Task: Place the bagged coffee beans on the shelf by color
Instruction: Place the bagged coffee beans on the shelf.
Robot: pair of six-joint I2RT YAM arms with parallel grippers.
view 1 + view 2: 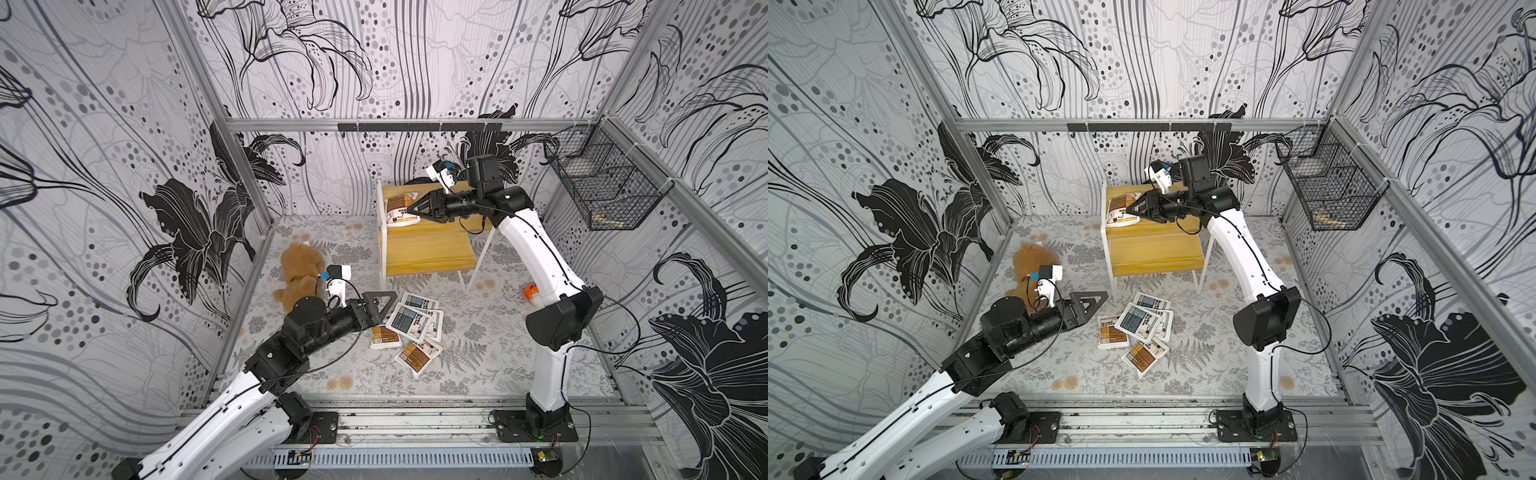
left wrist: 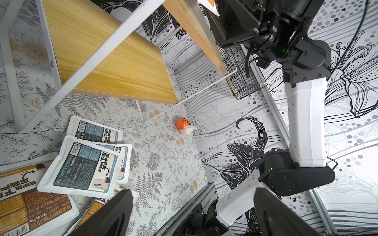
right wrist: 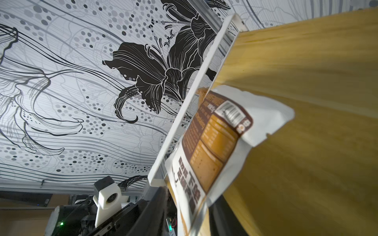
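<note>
Progress: right gripper (image 1: 410,210) reaches over upper yellow board of small two-tier white-framed wooden shelf (image 1: 428,253). Tips sit at edge of flat white coffee pouch with brown-orange panel (image 1: 399,203). Pouch lies on upper board beside side rail, edge nearest gripper raised. Whether jaws grip or have let go: cannot tell.

Left gripper (image 1: 386,309) spread wide, empty, held high above the floor near the pile.

Pile: three grey-blue-panel pouches (image 1: 409,322), two brown-orange-panel pouches (image 1: 417,353), overlapping.

Judgement: one of six shelved, five to go. Lower board bare, likely for grey-blue set.
</note>
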